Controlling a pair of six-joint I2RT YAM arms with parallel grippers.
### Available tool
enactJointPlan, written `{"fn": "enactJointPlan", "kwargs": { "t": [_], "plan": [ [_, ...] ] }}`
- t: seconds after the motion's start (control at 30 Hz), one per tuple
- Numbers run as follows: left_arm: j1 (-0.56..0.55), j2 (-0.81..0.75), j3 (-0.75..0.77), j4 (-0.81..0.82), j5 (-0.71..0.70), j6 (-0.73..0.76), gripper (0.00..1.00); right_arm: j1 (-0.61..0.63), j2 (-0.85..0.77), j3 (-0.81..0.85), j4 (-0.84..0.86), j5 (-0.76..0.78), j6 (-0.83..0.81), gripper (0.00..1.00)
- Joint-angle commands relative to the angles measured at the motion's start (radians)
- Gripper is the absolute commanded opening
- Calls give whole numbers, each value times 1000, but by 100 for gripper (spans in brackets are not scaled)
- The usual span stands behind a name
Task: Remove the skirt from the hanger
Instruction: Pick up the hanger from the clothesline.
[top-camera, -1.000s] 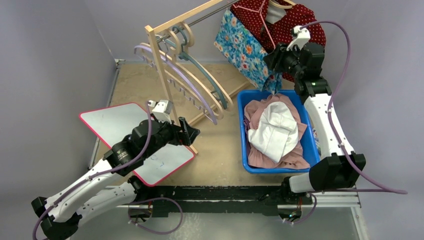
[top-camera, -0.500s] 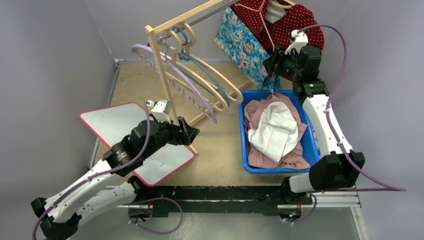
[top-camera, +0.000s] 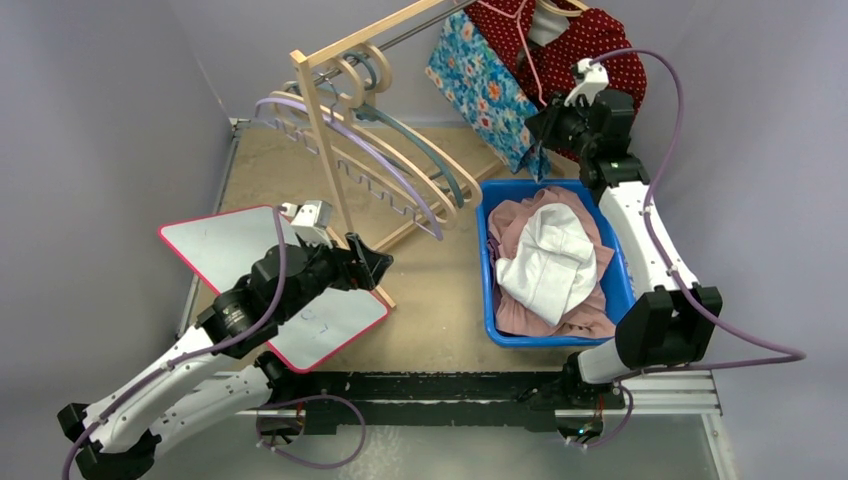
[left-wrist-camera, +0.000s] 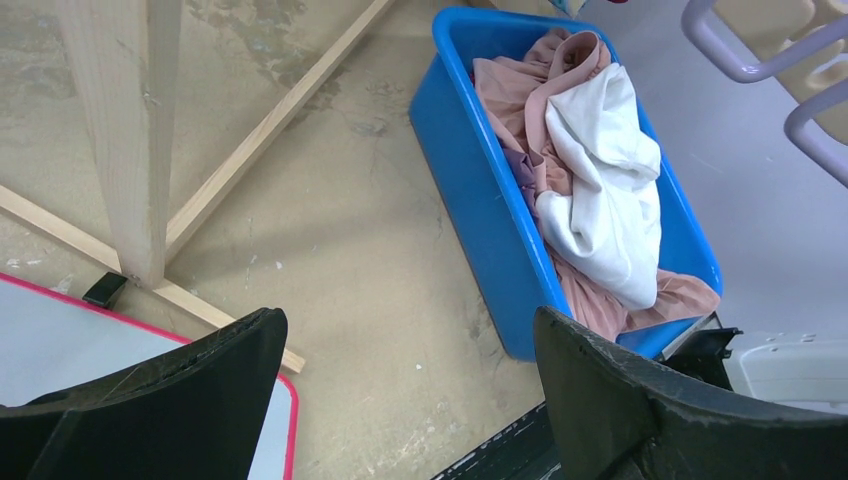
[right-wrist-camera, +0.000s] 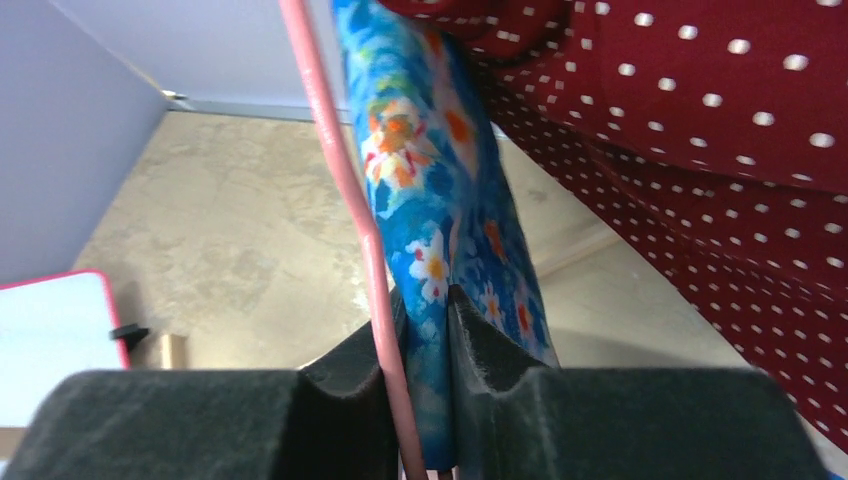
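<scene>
A blue floral skirt (top-camera: 478, 88) hangs from a pink hanger (top-camera: 528, 48) on the rack's rod at the back. My right gripper (top-camera: 541, 125) is shut on the skirt's lower right edge. In the right wrist view the floral cloth (right-wrist-camera: 440, 210) is pinched between the pads, with the pink hanger wire (right-wrist-camera: 352, 200) running beside the left pad. A red dotted garment (top-camera: 590, 55) hangs just behind. My left gripper (top-camera: 368, 268) is open and empty, high over the table by the rack's post; in its wrist view the gripper (left-wrist-camera: 410, 340) holds nothing.
A blue bin (top-camera: 485, 270) with pink and white clothes sits at the right. The wooden rack (top-camera: 318, 130) carries several empty hangers (top-camera: 400, 175) swinging at the centre. A red-edged whiteboard (top-camera: 215, 245) lies at the left. Grey walls close in both sides.
My right gripper has moved down a little with the skirt's edge. The skirt and the empty hangers have swung. My left arm has shifted slightly left.
</scene>
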Motion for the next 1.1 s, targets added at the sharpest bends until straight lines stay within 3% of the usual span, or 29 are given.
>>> {"fn": "enactJointPlan", "kwargs": {
  "t": [0.0, 0.33, 0.57, 1.07],
  "plan": [
    [-1, -15, 26, 24, -27, -16, 93, 4, -50, -9, 160, -128, 88, 16],
    [-1, 13, 24, 43, -17, -26, 94, 4, -128, -163, 462, -410, 403, 0],
    [-1, 9, 15, 60, -11, -44, 94, 4, -155, -246, 759, -501, 664, 0],
    [-1, 6, 7, 73, 4, -72, 96, 3, -73, -317, 1370, -475, 1152, 0]
  ]
}}
